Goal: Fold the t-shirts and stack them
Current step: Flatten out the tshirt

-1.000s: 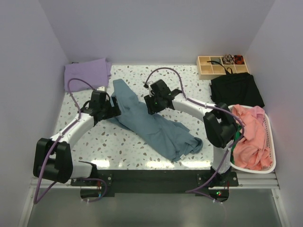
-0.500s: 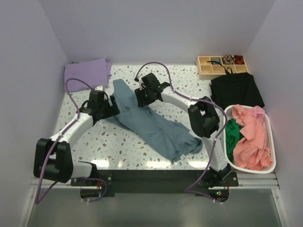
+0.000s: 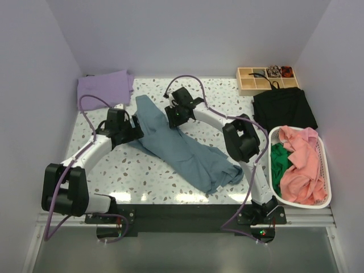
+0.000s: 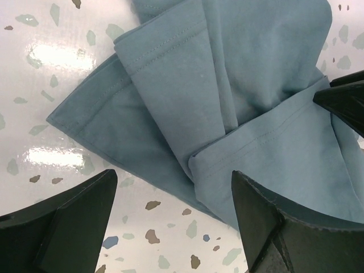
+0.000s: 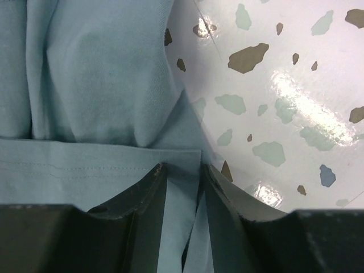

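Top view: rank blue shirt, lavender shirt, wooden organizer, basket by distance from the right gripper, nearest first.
1. Blue shirt, right under the right gripper's closing fingertips.
2. Lavender shirt, back left corner.
3. Wooden organizer, back right.
4. Basket, near right edge.

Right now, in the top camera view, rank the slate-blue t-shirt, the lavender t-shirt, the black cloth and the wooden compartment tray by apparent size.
1. slate-blue t-shirt, clearly largest.
2. black cloth and lavender t-shirt, too alike to rank.
3. wooden compartment tray, smallest.
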Controlling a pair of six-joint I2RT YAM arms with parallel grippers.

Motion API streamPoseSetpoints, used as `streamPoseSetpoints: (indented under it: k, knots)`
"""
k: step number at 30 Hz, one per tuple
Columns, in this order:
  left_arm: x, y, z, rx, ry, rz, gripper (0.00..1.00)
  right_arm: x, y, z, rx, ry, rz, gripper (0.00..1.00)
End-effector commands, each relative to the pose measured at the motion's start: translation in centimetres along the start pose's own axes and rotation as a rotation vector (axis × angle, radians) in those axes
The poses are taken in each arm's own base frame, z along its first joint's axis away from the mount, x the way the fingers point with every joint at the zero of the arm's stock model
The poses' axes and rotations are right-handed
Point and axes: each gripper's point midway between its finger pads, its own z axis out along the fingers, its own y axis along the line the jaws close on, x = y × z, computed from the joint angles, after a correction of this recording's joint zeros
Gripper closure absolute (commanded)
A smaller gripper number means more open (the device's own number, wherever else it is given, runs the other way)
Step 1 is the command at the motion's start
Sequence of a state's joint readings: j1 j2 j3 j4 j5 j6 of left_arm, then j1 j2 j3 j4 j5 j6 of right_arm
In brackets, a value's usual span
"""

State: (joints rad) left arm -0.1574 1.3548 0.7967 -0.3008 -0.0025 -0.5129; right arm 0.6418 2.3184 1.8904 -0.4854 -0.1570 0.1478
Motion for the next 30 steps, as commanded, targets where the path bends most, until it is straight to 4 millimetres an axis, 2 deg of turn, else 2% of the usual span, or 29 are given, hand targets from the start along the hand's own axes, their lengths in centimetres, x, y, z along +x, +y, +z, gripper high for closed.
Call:
streamPoseSetpoints:
  k: [1, 2, 5, 6, 11, 12, 13, 14, 15, 17, 18, 19, 23, 25, 26, 28, 30]
  knots:
    - [-1.5, -0.9, 0.2, 0.045, -0.039, 0.003, 0.13, -1.4, 0.4, -1.1, -0.03, -0.033, -0.017, 0.69]
    - [-1.4, -0.8, 0.2, 0.043, -0.037, 0.003, 0.13, -1.5, 0.5, -1.1, -0.031, -0.037, -0.019, 0.82]
    - [-1.2, -0.8, 0.3, 0.043, -0.031, 0.004, 0.13, -1.3, 1.0, -1.3, -0.063, -0.031, -0.027, 0.97]
    - [-1.2, -0.9, 0.3, 0.047, -0.033, 0.006, 0.13, -1.4, 0.9, -1.4, -0.066, -0.031, -0.023, 1.0]
    - [-1.1, -0.8, 0.2, 0.045, -0.032, 0.003, 0.13, -1.7, 1.0, -2.4, -0.077, -0.049, -0.02, 1.0]
    - [-1.0, -0.6, 0.2, 0.041, -0.029, 0.002, 0.13, -2.5, 1.2, -3.6, -0.078, -0.077, -0.019, 1.0]
    - [-1.1, -0.6, 0.2, 0.04, -0.033, 0.002, 0.13, -2.2, 1.1, -4.0, -0.073, -0.078, -0.017, 1.0]
    - [-1.1, -0.6, 0.2, 0.038, -0.034, 0.002, 0.13, -3.0, 0.8, -5.0, -0.053, -0.11, -0.013, 1.0]
    - [-1.3, -0.6, 0.1, 0.039, -0.039, -0.001, 0.13, -4.4, 0.9, -7.3, -0.035, -0.163, -0.013, 1.0]
    - [-1.5, -0.6, 0.2, 0.04, -0.044, -0.002, 0.13, -4.6, -0.6, -9.4, 0.041, -0.198, 0.007, 1.0]
    - [-1.5, -0.6, 0.2, 0.04, -0.045, -0.002, 0.13, -4.9, -2.0, -10.5, 0.117, -0.218, 0.021, 1.0]
    - [-1.8, -0.8, 0.1, 0.046, -0.049, -0.001, 0.13, -5.2, -2.5, -12.7, 0.147, -0.251, 0.028, 1.0]
    - [-2.1, -1.0, 0.3, 0.05, -0.052, -0.004, 0.12, -5.3, -6.3, -17.4, 0.264, -0.325, 0.08, 1.0]
    - [-2.5, -1.4, 0.4, 0.064, -0.057, -0.005, 0.12, -4.4, -8.3, -18.6, 0.339, -0.323, 0.107, 1.0]
    - [-2.5, -1.5, 0.7, 0.065, -0.053, -0.01, 0.12, -4.2, -9.5, -19.9, 0.37, -0.329, 0.124, 1.0]
    - [-3.2, -1.9, 0.9, 0.076, -0.062, -0.013, 0.12, -2.9, -11.1, -20.7, 0.428, -0.315, 0.15, 1.0]
    - [-3.9, -2.1, 1.1, 0.078, -0.077, -0.013, 0.11, -2.2, -12.8, -22.7, 0.499, -0.331, 0.182, 1.0]
